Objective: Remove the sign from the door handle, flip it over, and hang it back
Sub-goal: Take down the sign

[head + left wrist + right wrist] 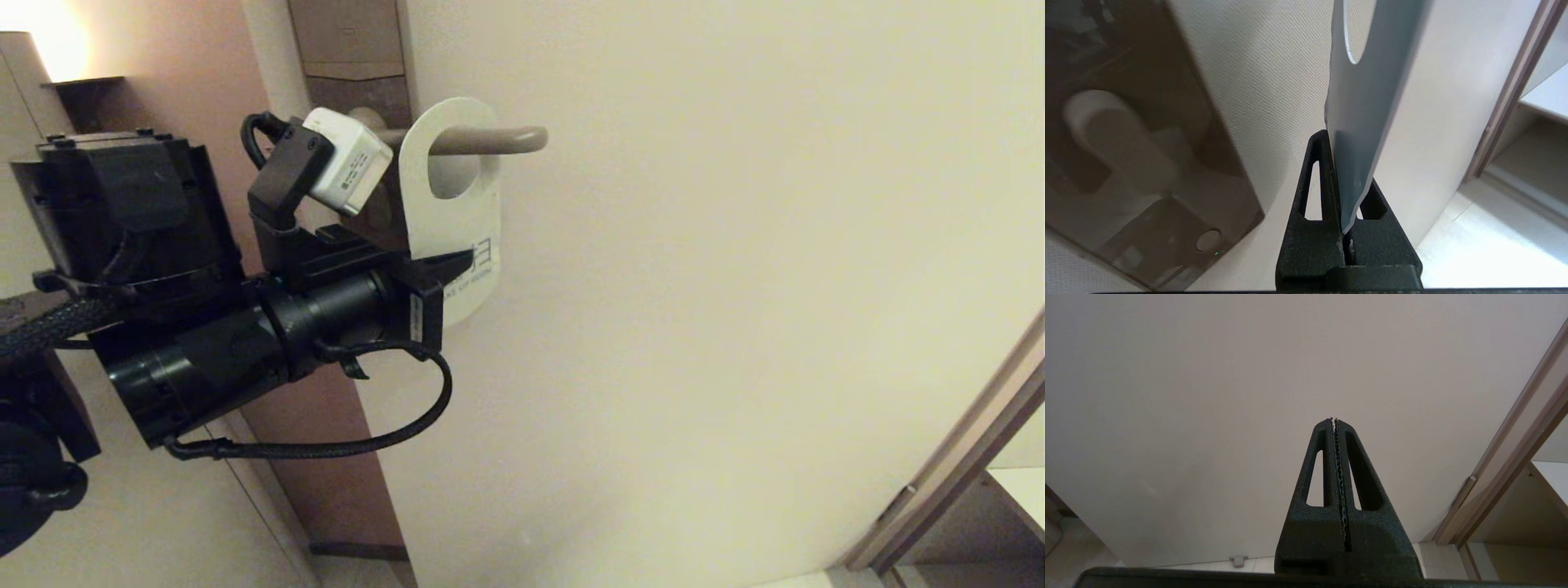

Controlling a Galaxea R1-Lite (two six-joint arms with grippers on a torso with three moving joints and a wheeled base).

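The sign (457, 220) shows its white side in the head view, and the door handle (506, 140) passes through its oval hole. My left gripper (461, 261) is shut on the sign's lower part, reaching in from the left below the handle. In the left wrist view the sign (1367, 94) shows its blue face, pinched edge-on in the left gripper (1343, 171). There the blurred door handle (1114, 139) and its brown lock plate (1167, 228) lie off to one side. My right gripper (1334, 420) is shut on nothing, pointing at the bare door; the head view does not show it.
The pale door panel (735, 286) fills most of the view. A door frame and cabinet edge (947, 506) stand at the lower right. A brown wall strip (326, 441) runs down left of the door. A small doorstop (1238, 560) sits on the floor.
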